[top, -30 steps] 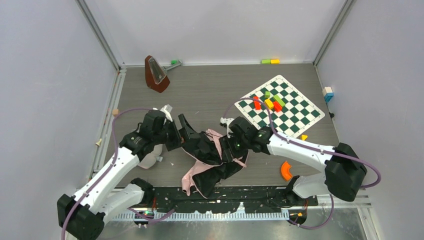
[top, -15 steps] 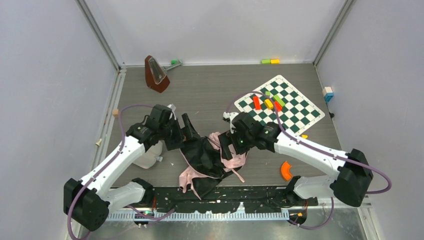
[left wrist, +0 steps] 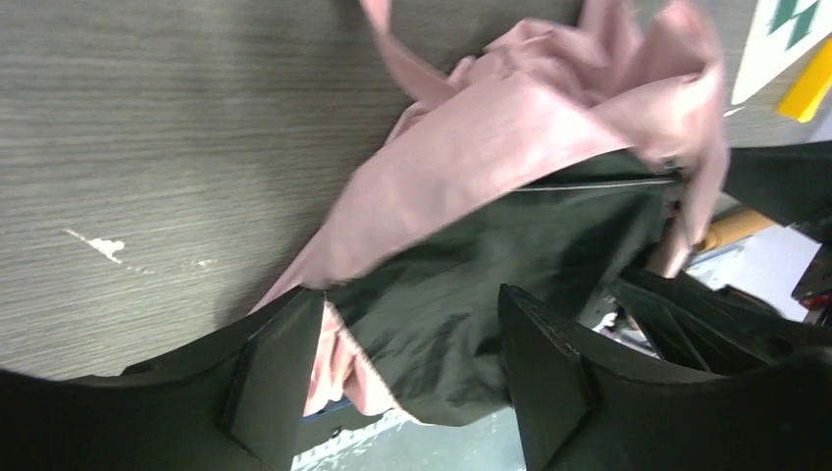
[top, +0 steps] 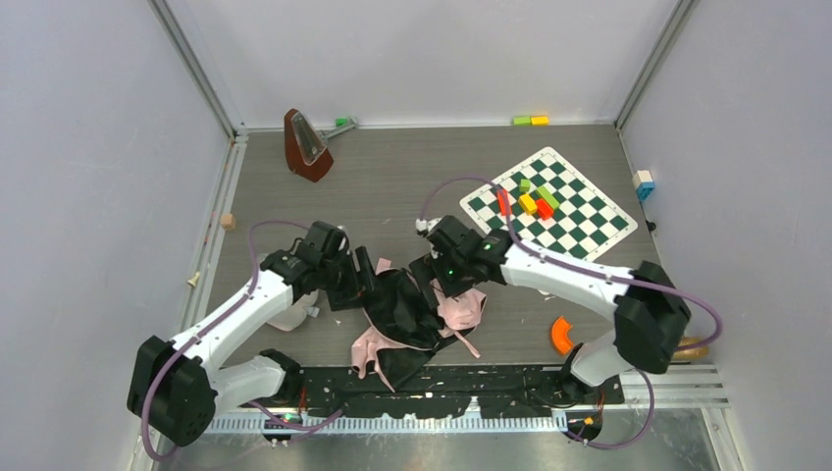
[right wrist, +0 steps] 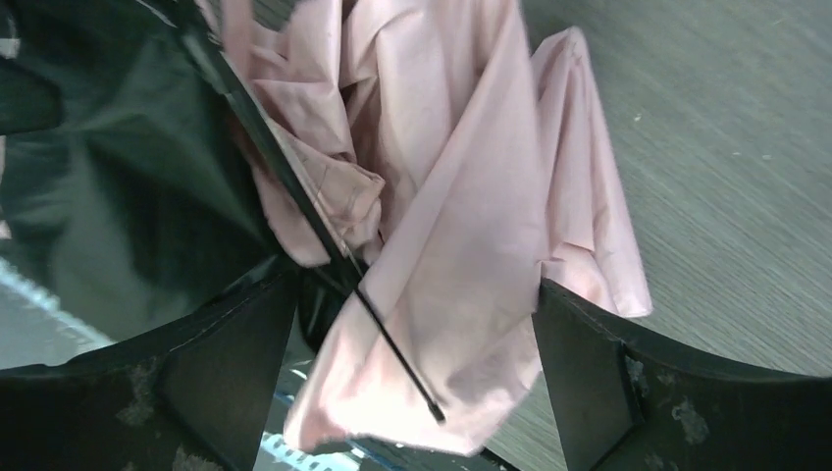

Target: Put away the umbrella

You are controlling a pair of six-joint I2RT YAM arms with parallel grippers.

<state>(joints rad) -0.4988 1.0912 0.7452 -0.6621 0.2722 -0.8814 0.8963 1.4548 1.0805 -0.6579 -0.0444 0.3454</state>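
The umbrella (top: 407, 312) lies crumpled at the table's near middle, black canopy on top and pale pink fabric spilling right and toward the front. My left gripper (top: 361, 287) is at its left edge. In the left wrist view it (left wrist: 407, 378) is open, with black canopy (left wrist: 471, 294) and pink trim between the fingers. My right gripper (top: 443, 280) is at the umbrella's right side. In the right wrist view it (right wrist: 412, 378) is open over pink fabric (right wrist: 461, 245), and a thin black rib (right wrist: 388, 343) crosses the gap. The handle is not clearly visible.
A brown metronome (top: 305, 145) stands at the back left. A chessboard (top: 574, 231) with coloured blocks lies at the right. An orange curved piece (top: 560, 336) sits near the front right. A pale object (top: 291, 314) lies partly under the left arm.
Both grippers have shifted over the umbrella, the right one moving slightly back, the left one toward the front. More pink fabric now shows on the umbrella's right side.
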